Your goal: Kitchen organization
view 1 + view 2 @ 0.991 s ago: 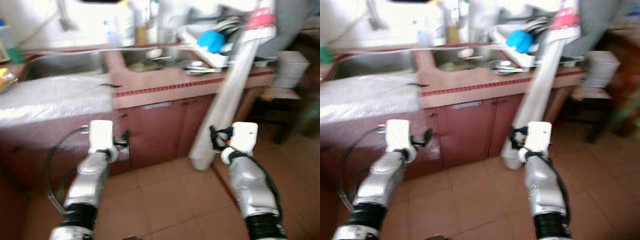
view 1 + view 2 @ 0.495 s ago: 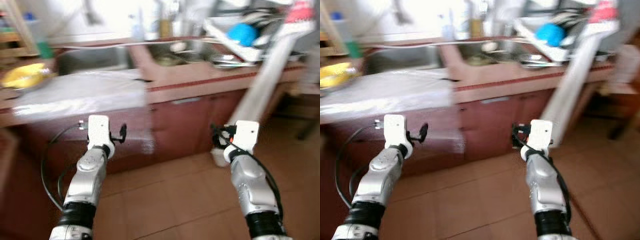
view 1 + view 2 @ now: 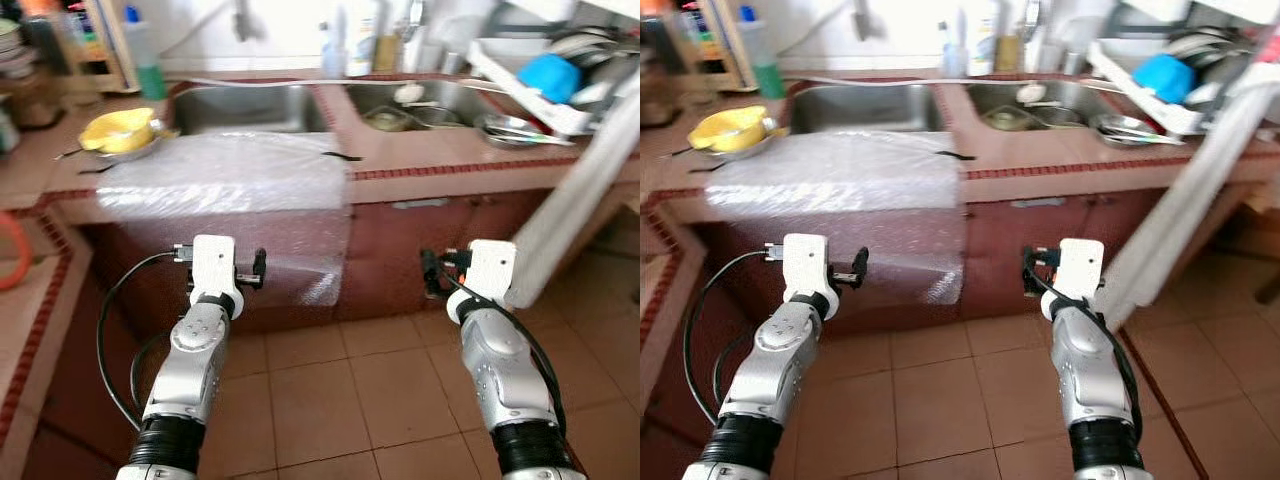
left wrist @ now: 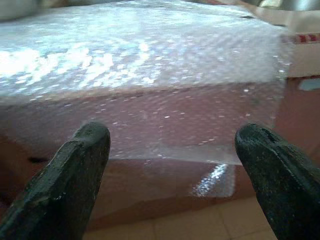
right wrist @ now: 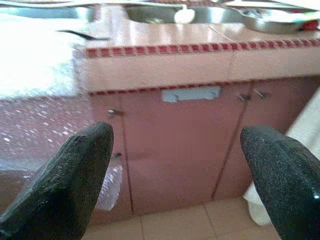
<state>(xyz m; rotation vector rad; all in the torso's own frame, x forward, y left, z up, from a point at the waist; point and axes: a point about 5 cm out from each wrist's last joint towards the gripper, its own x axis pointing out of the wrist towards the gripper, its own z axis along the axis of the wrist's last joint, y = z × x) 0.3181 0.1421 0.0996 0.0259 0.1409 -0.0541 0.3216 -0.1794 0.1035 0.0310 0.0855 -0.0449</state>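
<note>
On the counter [image 3: 430, 175] before me lies a sheet of bubble wrap [image 3: 225, 170], hanging down over the cabinet front beside the double sink [image 3: 250, 108]. Just left of it sits a yellow bowl [image 3: 118, 130]. I hold my left gripper [image 4: 172, 165] low in front of the hanging wrap, fingers wide apart and empty. My right gripper [image 5: 175, 170] faces the cabinet doors [image 5: 175, 150], also spread wide, holding nothing. At far right a dish rack [image 3: 540, 85] carries a blue bowl [image 3: 548, 75].
</note>
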